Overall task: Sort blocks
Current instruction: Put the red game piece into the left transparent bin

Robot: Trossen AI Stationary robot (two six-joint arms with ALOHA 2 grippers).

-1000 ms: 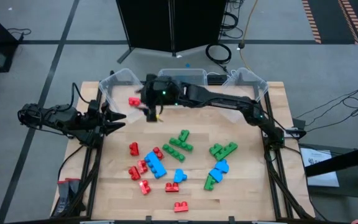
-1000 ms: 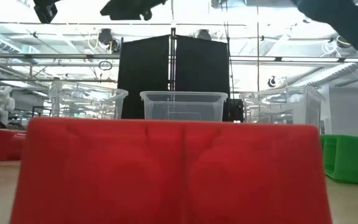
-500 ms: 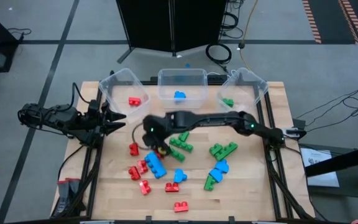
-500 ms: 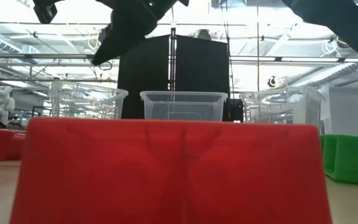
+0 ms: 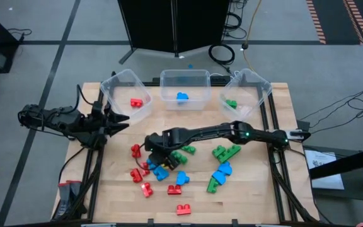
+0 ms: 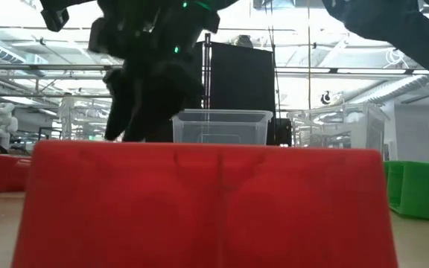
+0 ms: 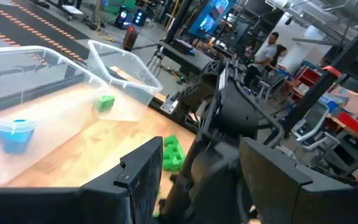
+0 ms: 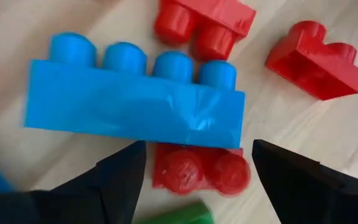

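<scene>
Loose red, blue and green blocks lie on the wooden table. My right gripper (image 5: 153, 153) hangs open, pointing steeply down over the pile at the table's middle left. In its wrist view a long blue four-stud block (image 8: 135, 109) lies flat just ahead of the fingers. A red two-stud block (image 8: 201, 169) lies between the fingertips, and the fingers touch neither. My left gripper (image 5: 115, 121) waits open at the table's left edge, pointing level, with nothing between its fingers (image 7: 142, 180).
Three clear bins stand along the far edge: the left bin (image 5: 115, 88) holds a red block, the middle bin (image 5: 169, 79) a blue one, the right bin (image 5: 257, 85) a green one. A red block (image 6: 199, 201) fills the low view's foreground. A person sits beyond the table.
My right gripper has come from above the bins at the far edge toward the near edge and down, to just over the blue and red blocks. It has tipped from nearly level to pointing steeply down. No block has moved.
</scene>
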